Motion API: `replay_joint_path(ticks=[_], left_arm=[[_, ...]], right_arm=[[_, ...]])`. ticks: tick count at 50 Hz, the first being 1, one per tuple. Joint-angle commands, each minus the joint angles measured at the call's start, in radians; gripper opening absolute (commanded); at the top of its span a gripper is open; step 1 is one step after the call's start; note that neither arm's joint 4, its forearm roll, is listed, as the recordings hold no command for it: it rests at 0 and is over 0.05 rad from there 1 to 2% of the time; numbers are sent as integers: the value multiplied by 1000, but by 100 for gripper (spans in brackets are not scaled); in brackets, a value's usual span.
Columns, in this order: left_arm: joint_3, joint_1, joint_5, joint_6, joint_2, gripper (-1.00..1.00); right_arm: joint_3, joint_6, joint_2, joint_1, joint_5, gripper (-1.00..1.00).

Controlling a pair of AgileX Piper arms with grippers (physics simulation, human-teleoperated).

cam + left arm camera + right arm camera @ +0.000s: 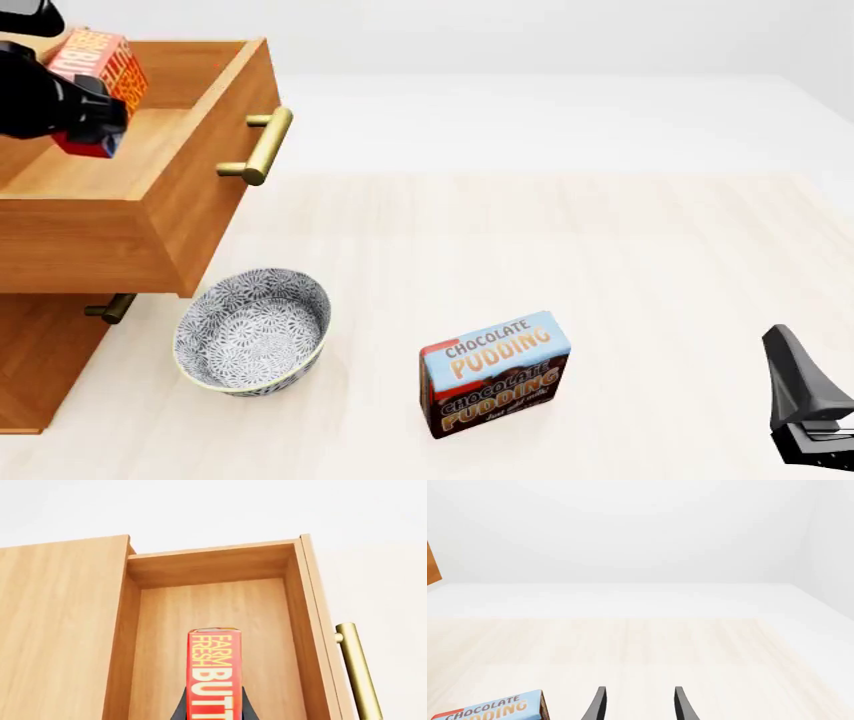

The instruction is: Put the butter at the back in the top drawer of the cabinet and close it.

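1. Two steps remain: the left gripper [83, 118], jaws clamped on the butter [214, 672], holds it above the open top drawer [160, 215] of the cabinet [40, 360]; release and closing are not yet done.
2. Patterned bowl [252, 330] and pudding box [495, 374] sit on the desk [601, 260].
3. Right gripper [638, 705], jaws apart, holds nothing.

Your front view looks down across the worktop [561, 230]; the left wrist view sits close above the top drawer [213, 605], which both share; the right wrist view seems low, facing forward.
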Motion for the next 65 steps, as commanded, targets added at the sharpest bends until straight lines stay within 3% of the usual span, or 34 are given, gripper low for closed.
replay_joint_path(ticks=[1,65], left_arm=[[-9,13,-29,17,24,-100],[54,53,-108,13,92,-100]], right_arm=[[0,0,0,0,0,100],[0,0,0,0,0,100]])
